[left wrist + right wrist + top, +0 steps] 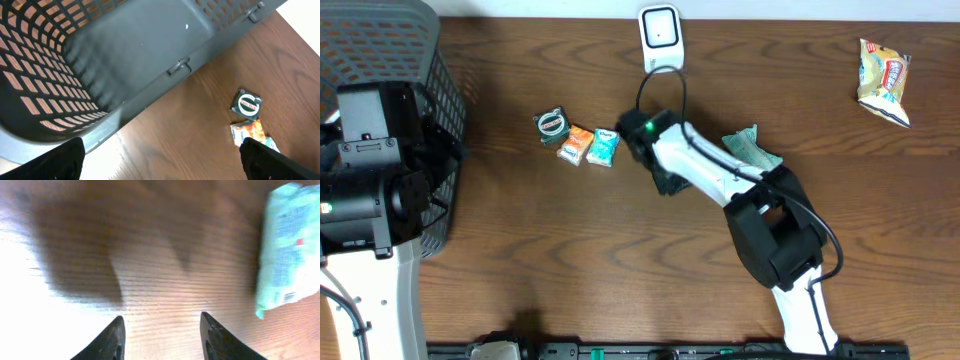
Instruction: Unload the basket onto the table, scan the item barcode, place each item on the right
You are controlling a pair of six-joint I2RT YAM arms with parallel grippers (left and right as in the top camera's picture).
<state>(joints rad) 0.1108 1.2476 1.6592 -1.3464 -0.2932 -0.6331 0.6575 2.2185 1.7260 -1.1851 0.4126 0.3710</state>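
Overhead straight down, left wrist near shared basket, right wrist close above table

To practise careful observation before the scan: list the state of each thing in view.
Left pincer, open, empty.
Right pincer, open, empty, above the table.
Basket, nothing seen inside.
Scanner, upright.
Teal packet, lying flat, unheld.
Orange packet, lying flat.
Dark packet, lying flat.
Green packet, lying flat.
Yellow bag, lying flat.

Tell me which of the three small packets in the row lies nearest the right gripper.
The light blue packet, at the row's end toward the right gripper; the orange packet and dark packet lie farther.
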